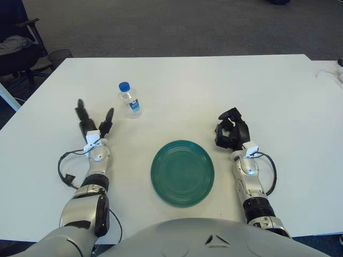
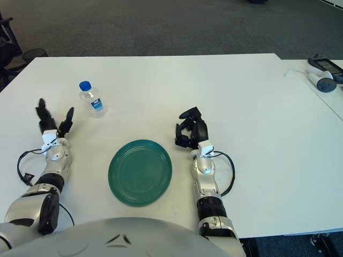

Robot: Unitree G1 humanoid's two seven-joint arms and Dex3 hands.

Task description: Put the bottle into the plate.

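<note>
1. The bottle (image 1: pixel 130 100) stands upright on the white worktop (image 1: pixel 214 85), toward the robot's left and well back from the plate. It is small and clear, with a blue cap and a blue label band around its lower body.
2. The plate (image 1: pixel 183 172) is a round, dark green dish with a smooth, slightly raised rim; it lies flat near the front edge of the worktop, between the two forearms, with nothing in it.
3. The left hand (image 1: pixel 94 122) is raised near the bottle, on its left and a little nearer the robot. Its black fingers (image 1: pixel 81 111) are spread apart and point forward, holding nothing and not touching the bottle.
4. The right hand (image 1: pixel 232 130) shows just beside the plate, on its right. Its black fingers are curled inward together and hold nothing.
5. Both forearms are silver metal with thin black cables looping beside the wrists.
6. A dark office chair (image 1: pixel 16 45) stands on the grey carpet (image 1: pixel 171 24) past the worktop's far left corner.
</note>
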